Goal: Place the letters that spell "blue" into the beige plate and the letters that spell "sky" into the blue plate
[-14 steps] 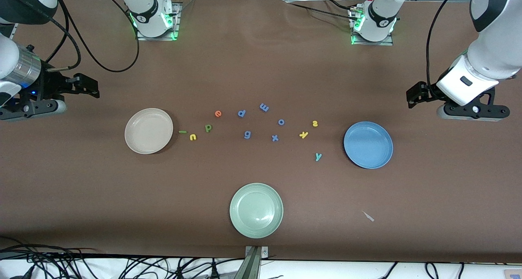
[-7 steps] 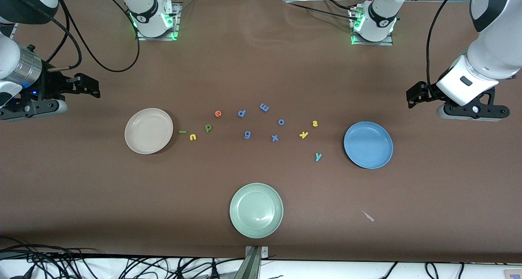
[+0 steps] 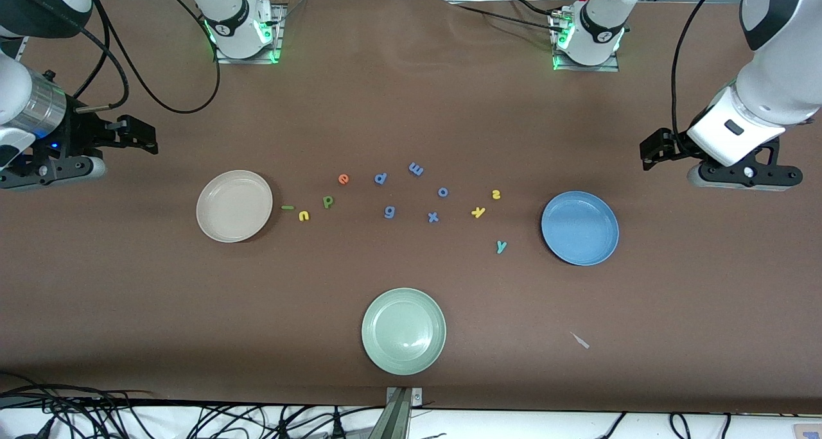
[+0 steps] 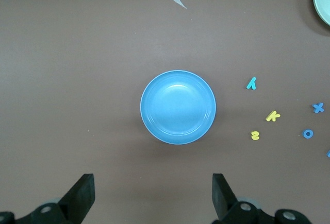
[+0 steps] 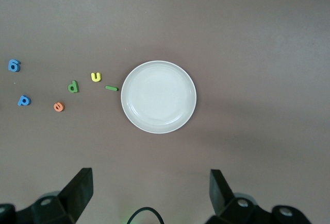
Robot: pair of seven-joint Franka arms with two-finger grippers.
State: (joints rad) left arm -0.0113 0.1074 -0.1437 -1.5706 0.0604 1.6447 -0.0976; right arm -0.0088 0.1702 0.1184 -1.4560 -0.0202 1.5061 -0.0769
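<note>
1. Brown cloth covers the whole table (image 3: 411,105), with both arm bases standing along its edge farthest from the front camera.
2. Both arms wait at the table's ends. The left gripper (image 3: 738,169) hangs over bare cloth at the left arm's end, its fingers (image 4: 82,195) spread wide apart and holding nothing; the right gripper (image 3: 77,153) hangs over the right arm's end, fingers (image 5: 77,190) likewise wide apart and empty.
3. Three plates lie well apart: the beige plate (image 3: 234,206) toward the right arm's end, the blue plate (image 3: 580,228) toward the left arm's end, and a pale green plate (image 3: 403,331) between them, nearest the front camera. None has anything in it.
4. Beside the beige plate lie the green l (image 3: 288,207), just off its rim, then the yellow u (image 3: 304,216), the green d (image 3: 328,201) and the orange e (image 3: 343,179).
5. Near the blue plate lie the yellow s (image 3: 496,194), the yellow k (image 3: 478,212) and the teal y (image 3: 501,246).
6. Between those groups are scattered periwinkle letters (image 3: 389,212).
7. A small pale scrap (image 3: 580,341) lies on the cloth, nearer the front camera than the blue plate.
</note>
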